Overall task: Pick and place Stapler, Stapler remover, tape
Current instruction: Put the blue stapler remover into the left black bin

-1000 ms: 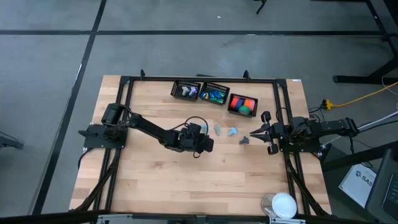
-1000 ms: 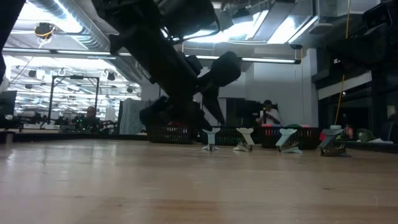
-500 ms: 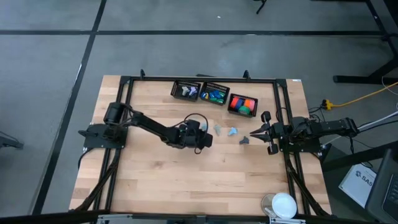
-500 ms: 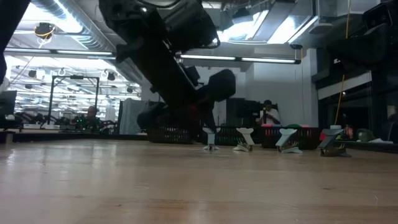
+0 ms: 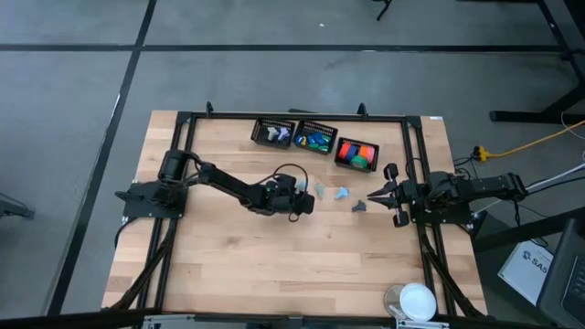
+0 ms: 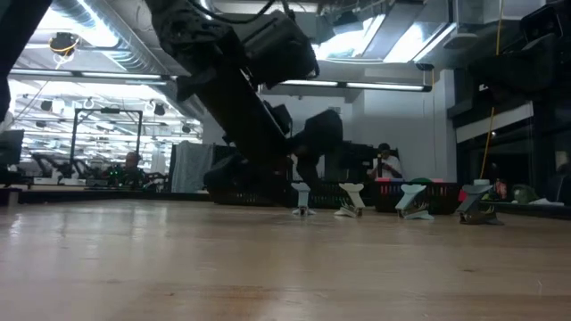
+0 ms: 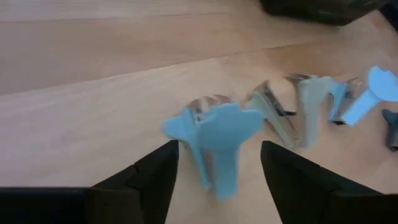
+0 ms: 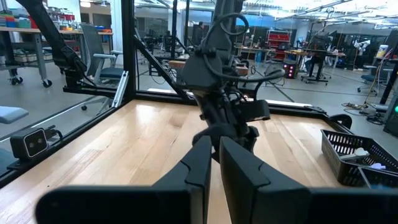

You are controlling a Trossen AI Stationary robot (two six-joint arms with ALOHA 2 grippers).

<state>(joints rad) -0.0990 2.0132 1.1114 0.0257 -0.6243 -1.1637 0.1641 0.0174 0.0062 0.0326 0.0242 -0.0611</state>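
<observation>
Several pastel stapler removers stand on their claws in a row mid-table (image 5: 342,193), (image 6: 350,198). My left gripper (image 7: 217,171), (image 5: 308,196) is open, with one dark finger on each side of the nearest light blue stapler remover (image 7: 214,140), (image 6: 302,198); I see no touch. The small blue, green and yellow tape pieces (image 5: 315,140) lie in the middle basket. Orange, red, blue and green things (image 5: 356,153) fill the basket to its right. My right gripper (image 8: 214,163), (image 5: 382,195) is shut and waits by the table's right edge.
Three black mesh baskets sit in a row near the far edge; the left one (image 5: 273,132) holds more pastel claw pieces. A black frame (image 5: 292,116) borders the table. A white round object (image 5: 418,301) sits at the near right corner. The near half is bare wood.
My left gripper has moved toward the table's far edge and down, closing in on the light blue stapler remover at the row's left end. The removers and my right arm have stayed where they were.
</observation>
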